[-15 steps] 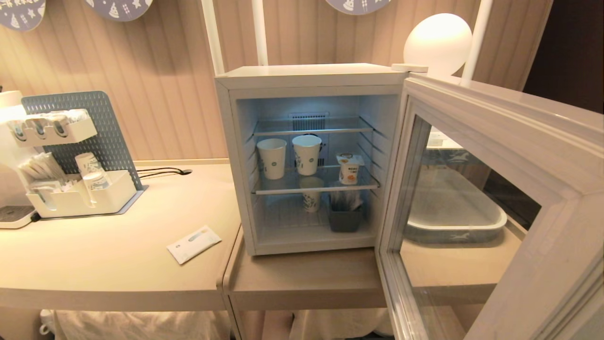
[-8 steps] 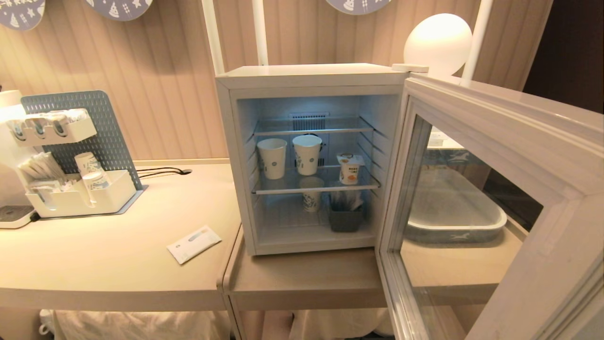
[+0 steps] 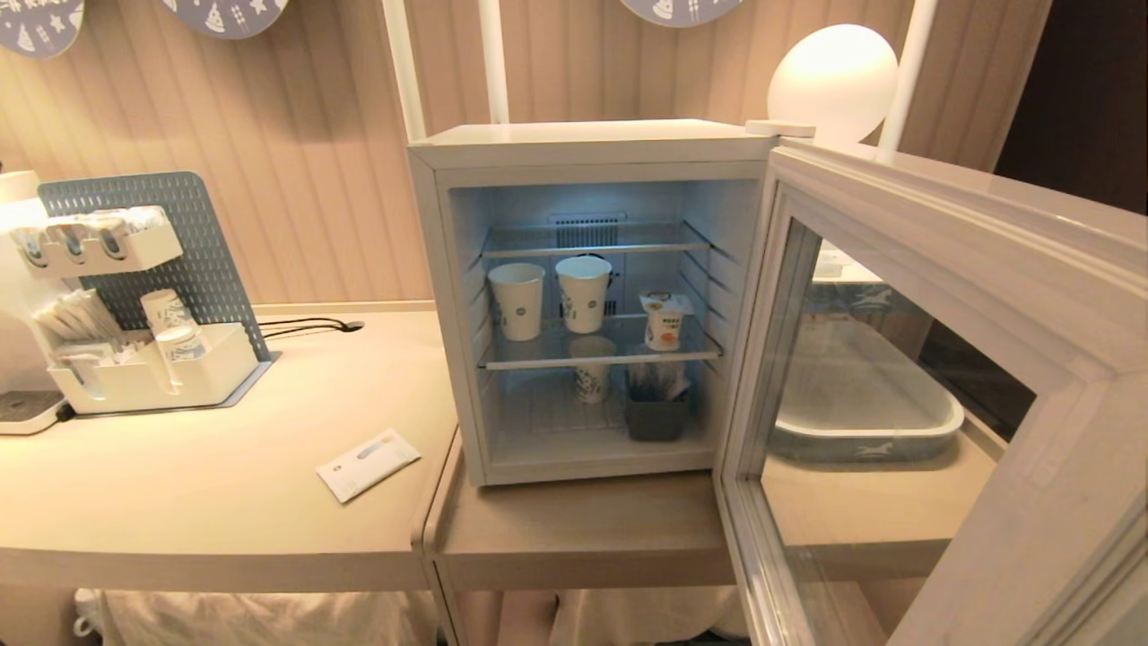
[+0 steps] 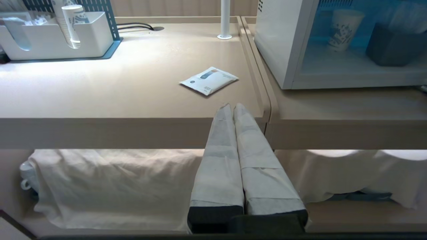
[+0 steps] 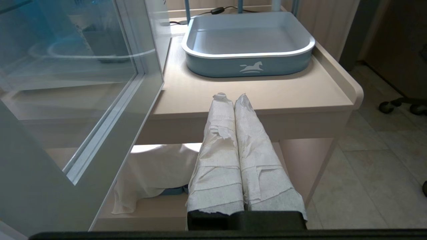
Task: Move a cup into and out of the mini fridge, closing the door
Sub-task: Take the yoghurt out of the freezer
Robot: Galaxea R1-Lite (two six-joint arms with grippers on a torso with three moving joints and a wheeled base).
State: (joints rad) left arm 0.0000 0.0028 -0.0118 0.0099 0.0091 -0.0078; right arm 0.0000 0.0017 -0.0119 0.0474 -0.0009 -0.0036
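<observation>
The white mini fridge [image 3: 592, 144] stands on the counter with its glass door [image 3: 951, 296] swung wide open to the right. The cup [image 3: 665, 320], small and white with an orange label and a foil lid, sits at the right end of the fridge's middle glass shelf. Neither arm shows in the head view. My left gripper [image 4: 232, 106] is shut and empty, low in front of the counter's front edge, left of the fridge [image 4: 283, 43]. My right gripper [image 5: 232, 96] is shut and empty, below the counter edge beside the open door [image 5: 100, 110].
Two taller paper cups [image 3: 517, 301] share the middle shelf; a third cup and a dark bin [image 3: 656, 414] stand below. A white sachet [image 3: 368, 463] lies on the counter. An organiser with cups [image 3: 152, 368] stands far left, a blue-grey tray [image 5: 248, 43] right of the fridge.
Nothing has moved in the head view: the fridge, its open door and the cup stay as they were, and no arm has come into view.
</observation>
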